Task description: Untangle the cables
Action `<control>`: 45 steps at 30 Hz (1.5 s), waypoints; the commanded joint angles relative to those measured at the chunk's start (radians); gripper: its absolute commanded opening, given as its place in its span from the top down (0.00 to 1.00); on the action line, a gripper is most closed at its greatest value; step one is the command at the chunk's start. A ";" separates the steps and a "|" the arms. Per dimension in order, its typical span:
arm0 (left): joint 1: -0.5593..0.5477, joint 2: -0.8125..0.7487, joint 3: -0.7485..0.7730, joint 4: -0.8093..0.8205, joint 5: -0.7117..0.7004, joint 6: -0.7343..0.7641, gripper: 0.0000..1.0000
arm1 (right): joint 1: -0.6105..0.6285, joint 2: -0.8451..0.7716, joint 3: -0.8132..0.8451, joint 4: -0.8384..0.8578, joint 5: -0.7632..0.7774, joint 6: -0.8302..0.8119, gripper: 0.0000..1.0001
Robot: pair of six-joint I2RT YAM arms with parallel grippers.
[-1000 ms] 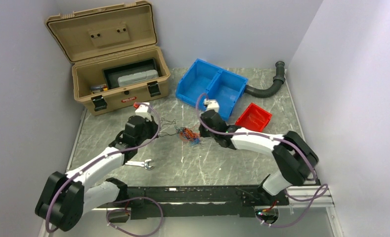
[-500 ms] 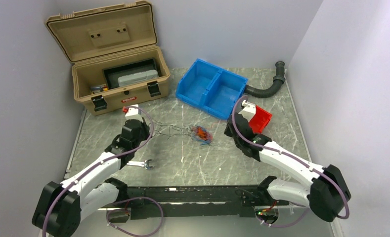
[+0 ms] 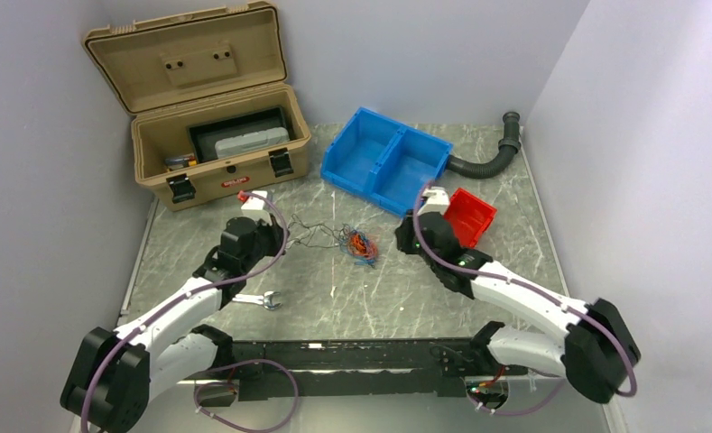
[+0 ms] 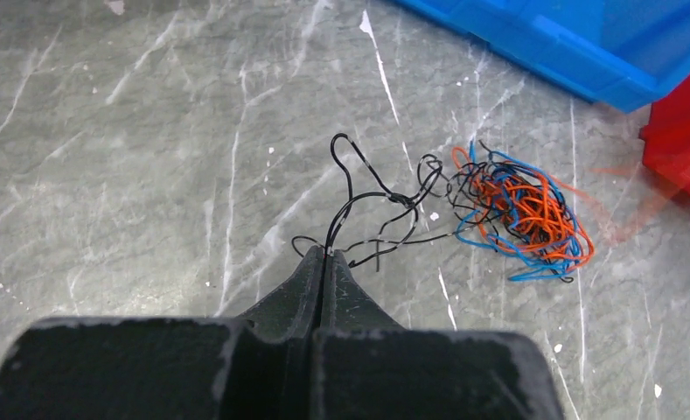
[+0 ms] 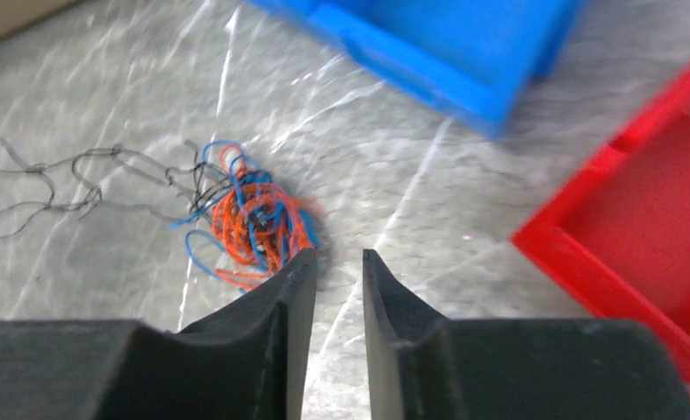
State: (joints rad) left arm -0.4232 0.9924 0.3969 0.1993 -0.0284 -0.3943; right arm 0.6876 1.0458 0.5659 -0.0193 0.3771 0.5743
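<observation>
The cables (image 3: 363, 244) lay on the tabletop (image 3: 352, 298), stretched left to right: the orange-and-blue clump at the right end, black strands trailing left into my left pincer (image 4: 326, 255), which pinched one tight. My right pincer (image 5: 339, 262) stood narrowly parted, empty, just beside the clump.

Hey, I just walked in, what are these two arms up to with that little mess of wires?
They are working on untangling it. The left gripper is shut on a black wire that trails out from the tangle of thin wires, which lies on the table between the arms. The right gripper is beside the tangle, with its jaws slightly apart and nothing in them.
</observation>
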 commanded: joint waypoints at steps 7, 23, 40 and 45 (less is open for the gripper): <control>0.000 -0.015 -0.018 0.136 0.141 0.052 1.00 | 0.109 0.353 0.261 0.069 -0.229 -0.189 0.23; -0.001 -0.044 -0.020 0.094 0.053 0.046 1.00 | 0.123 0.706 0.411 -0.123 -0.114 -0.090 0.26; 0.006 -0.085 0.039 -0.281 -0.543 -0.193 1.00 | -0.133 0.199 0.079 -0.331 0.195 0.267 0.81; 0.006 -0.098 0.018 -0.165 -0.385 -0.100 1.00 | -0.138 0.040 0.036 -0.267 0.155 0.167 0.81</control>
State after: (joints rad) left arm -0.4194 0.9211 0.3927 -0.0498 -0.4911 -0.5407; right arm 0.5488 1.1790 0.6151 -0.3443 0.5266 0.7891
